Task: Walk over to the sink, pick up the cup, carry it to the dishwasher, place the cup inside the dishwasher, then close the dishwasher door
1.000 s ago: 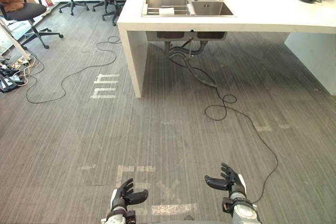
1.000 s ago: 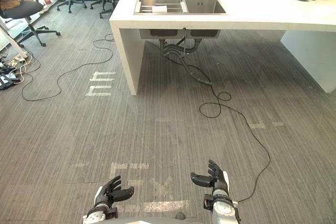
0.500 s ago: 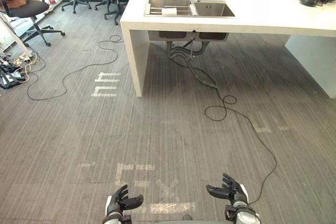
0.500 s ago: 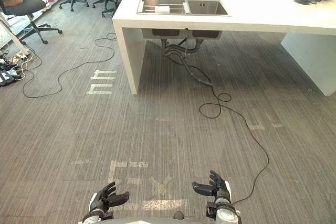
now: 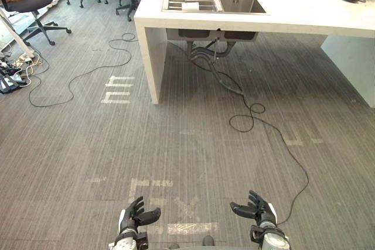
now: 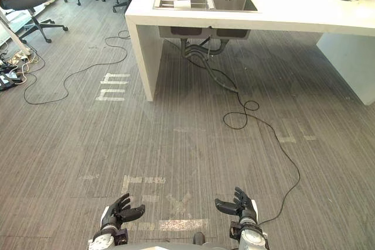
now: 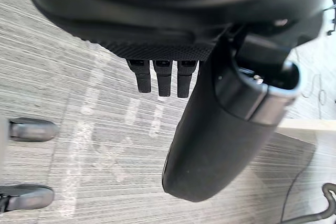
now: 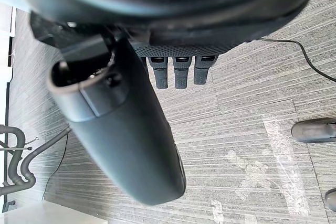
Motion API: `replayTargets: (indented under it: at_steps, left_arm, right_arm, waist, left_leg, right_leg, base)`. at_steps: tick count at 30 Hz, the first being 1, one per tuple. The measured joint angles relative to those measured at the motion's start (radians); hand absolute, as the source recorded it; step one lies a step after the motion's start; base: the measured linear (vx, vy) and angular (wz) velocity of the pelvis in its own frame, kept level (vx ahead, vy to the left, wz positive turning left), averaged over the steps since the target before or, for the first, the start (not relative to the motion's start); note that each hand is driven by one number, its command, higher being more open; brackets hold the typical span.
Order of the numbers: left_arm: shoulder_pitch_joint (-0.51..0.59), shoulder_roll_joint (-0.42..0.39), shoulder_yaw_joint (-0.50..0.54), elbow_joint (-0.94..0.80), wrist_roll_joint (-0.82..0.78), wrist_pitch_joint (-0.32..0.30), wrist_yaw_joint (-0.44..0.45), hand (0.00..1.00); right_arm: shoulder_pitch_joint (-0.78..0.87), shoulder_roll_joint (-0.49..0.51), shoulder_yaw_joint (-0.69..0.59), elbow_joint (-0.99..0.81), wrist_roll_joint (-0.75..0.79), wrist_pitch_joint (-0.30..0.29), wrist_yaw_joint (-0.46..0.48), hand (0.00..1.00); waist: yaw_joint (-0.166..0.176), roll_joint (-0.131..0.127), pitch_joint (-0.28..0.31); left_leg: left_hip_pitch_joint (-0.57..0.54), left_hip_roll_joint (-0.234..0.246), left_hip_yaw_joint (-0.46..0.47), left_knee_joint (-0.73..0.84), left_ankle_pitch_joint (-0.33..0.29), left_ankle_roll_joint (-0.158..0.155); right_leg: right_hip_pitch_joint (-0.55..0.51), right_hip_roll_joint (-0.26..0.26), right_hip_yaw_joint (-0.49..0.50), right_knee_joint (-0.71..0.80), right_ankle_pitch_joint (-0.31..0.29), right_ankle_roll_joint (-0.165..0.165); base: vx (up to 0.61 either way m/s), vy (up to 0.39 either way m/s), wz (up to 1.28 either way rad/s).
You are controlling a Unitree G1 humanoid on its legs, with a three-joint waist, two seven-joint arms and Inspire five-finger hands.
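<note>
You have the left hand [image 5: 136, 215] and right hand [image 5: 256, 210] low over the near floor [image 5: 176, 144], fingers loosely spread, holding nothing. The white cup [image 5: 189, 6] lies far ahead in the left basin of the sink [image 5: 241, 5], set in the white tabletop [image 5: 304, 11]

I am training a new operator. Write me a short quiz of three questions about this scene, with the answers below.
1. True or false: the left hand and the right hand each hold a cup.
2. Where is the sink? A) set in the white counter; B) on the floor; C) on an office chair.
3. Fill in: the small white item lies in the sink's ___ basin (left or right).
Key: 1 false, both hands are open and empty; 2 A; 3 left.
</note>
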Motion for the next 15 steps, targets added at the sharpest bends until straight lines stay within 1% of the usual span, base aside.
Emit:
replayTargets:
  at_steps: [2, 4, 5, 6, 8, 9, 10, 11, 12, 13, 14, 15]
  left_arm:
    - [0.002, 0.0, 0.0, -0.02, -0.001, 0.0, 0.001, 0.9]
    - [0.006, -0.002, 0.0, -0.05, -0.004, 0.0, 0.002, 0.9]
    - [0.01, -0.004, 0.0, -0.086, -0.021, 0.0, 0.003, 0.9]
    - [0.012, -0.004, 0.0, -0.103, -0.025, 0.0, 0.003, 0.9]
    - [0.012, -0.004, 0.0, -0.153, -0.038, -0.002, 0.004, 0.9]
    - [0.011, -0.002, -0.002, -0.179, -0.038, -0.002, 0.005, 0.9]
    - [0.01, -0.001, -0.006, -0.193, -0.038, -0.003, 0.006, 0.9]
    - [0.006, -0.002, -0.009, -0.218, -0.039, -0.004, 0.007, 0.9]
    - [0.003, -0.003, -0.011, -0.23, -0.039, -0.008, 0.009, 0.9]
    - [0.0, -0.002, -0.016, -0.232, -0.04, -0.008, 0.012, 0.9]
    - [-0.011, 0.003, -0.033, -0.236, -0.041, -0.008, 0.017, 0.9]
    - [-0.013, 0.004, -0.037, -0.238, -0.041, -0.008, 0.017, 0.9]
  right_arm:
    - [-0.007, 0.001, -0.006, -0.012, 0.0, 0.0, -0.005, 0.9]
    - [-0.013, 0.001, -0.014, -0.034, 0.0, 0.0, -0.012, 0.9]
    - [-0.017, 0.001, -0.024, -0.054, 0.0, 0.0, -0.015, 0.9]
    - [-0.02, 0.001, -0.03, -0.06, 0.0, 0.0, -0.017, 0.9]
    - [-0.023, -0.001, -0.033, -0.08, 0.0, 0.0, -0.028, 0.9]
    - [-0.025, 0.0, -0.033, -0.089, 0.0, 0.0, -0.032, 0.9]
    - [-0.025, -0.001, -0.033, -0.096, 0.0, 0.0, -0.033, 0.9]
    - [-0.025, -0.001, -0.033, -0.113, 0.0, 0.0, -0.035, 0.9]
    - [-0.029, 0.0, -0.032, -0.12, 0.0, 0.0, -0.035, 0.9]
    - [-0.029, 0.0, -0.032, -0.123, 0.0, 0.001, -0.035, 0.9]
    - [-0.029, -0.001, -0.032, -0.132, 0.0, 0.002, -0.036, 0.9]
    - [-0.028, 0.0, -0.031, -0.135, 0.0, 0.002, -0.036, 0.9]
  waist:
    - [0.001, 0.001, 0.001]
    - [0.002, 0.004, 0.004]
    - [0.002, 0.006, 0.007]
    - [0.002, 0.007, 0.009]
    - [0.002, 0.006, 0.014]
    - [0.002, 0.004, 0.019]
    - [0.002, 0.004, 0.025]
    - [0.0, 0.004, 0.038]
    - [0.002, 0.006, 0.043]
    - [0.001, 0.007, 0.045]
    - [-0.004, 0.011, 0.058]
    - [-0.006, 0.01, 0.063]
  left_leg:
    - [-0.011, 0.001, 0.01, 0.016, -0.014, -0.001]
    - [-0.026, 0.003, 0.023, 0.045, -0.033, 0.005]
    - [-0.042, 0.005, 0.031, 0.076, -0.055, 0.004]
    - [-0.047, 0.006, 0.033, 0.089, -0.065, 0.004]
    - [-0.062, 0.007, 0.037, 0.126, -0.094, 0.006]
    - [-0.067, 0.003, 0.04, 0.15, -0.113, 0.007]
    - [-0.068, 0.0, 0.042, 0.163, -0.122, 0.008]
    - [-0.063, -0.006, 0.049, 0.181, -0.142, 0.015]
    - [-0.063, -0.01, 0.053, 0.197, -0.16, 0.02]
    - [-0.06, -0.011, 0.051, 0.202, -0.168, 0.02]
    - [-0.028, -0.011, 0.035, 0.203, -0.182, 0.029]
    - [-0.021, -0.011, 0.03, 0.201, -0.185, 0.034]
  right_leg:
    - [-0.007, 0.001, 0.01, 0.001, -0.002, 0.001]
    - [-0.019, 0.001, 0.021, 0.014, -0.01, -0.001]
    - [-0.039, 0.002, 0.028, 0.048, -0.03, 0.001]
    - [-0.049, 0.002, 0.031, 0.071, -0.043, 0.001]
    - [-0.094, 0.0, 0.036, 0.168, -0.101, 0.008]
    - [-0.126, -0.007, 0.039, 0.248, -0.148, 0.018]
    - [-0.144, -0.012, 0.037, 0.297, -0.173, 0.026]
    - [-0.182, -0.021, 0.03, 0.393, -0.213, 0.038]
    - [-0.218, -0.03, 0.016, 0.49, -0.239, 0.046]
    - [-0.235, -0.035, 0.005, 0.535, -0.246, 0.048]
    - [-0.27, -0.045, -0.024, 0.656, -0.253, 0.049]
    - [-0.279, -0.047, -0.029, 0.681, -0.254, 0.05]
  base:
    - [0.02, 0.013, -0.15]
    - [0.03, 0.023, -0.19]
    - [0.06, 0.033, -0.15]
    - [0.09, 0.044, -0.15]
    - [0.1, 0.042, -0.08]
    - [0.1, 0.039, -0.04]
    - [0.09, 0.041, -0.04]
    - [0.08, 0.05, -0.09]
    - [0.08, 0.052, -0.07]
    - [0.13, 0.058, 0.05]
    - [0.13, 0.029, 0.15]
    - [0.19, 0.017, 0.28]
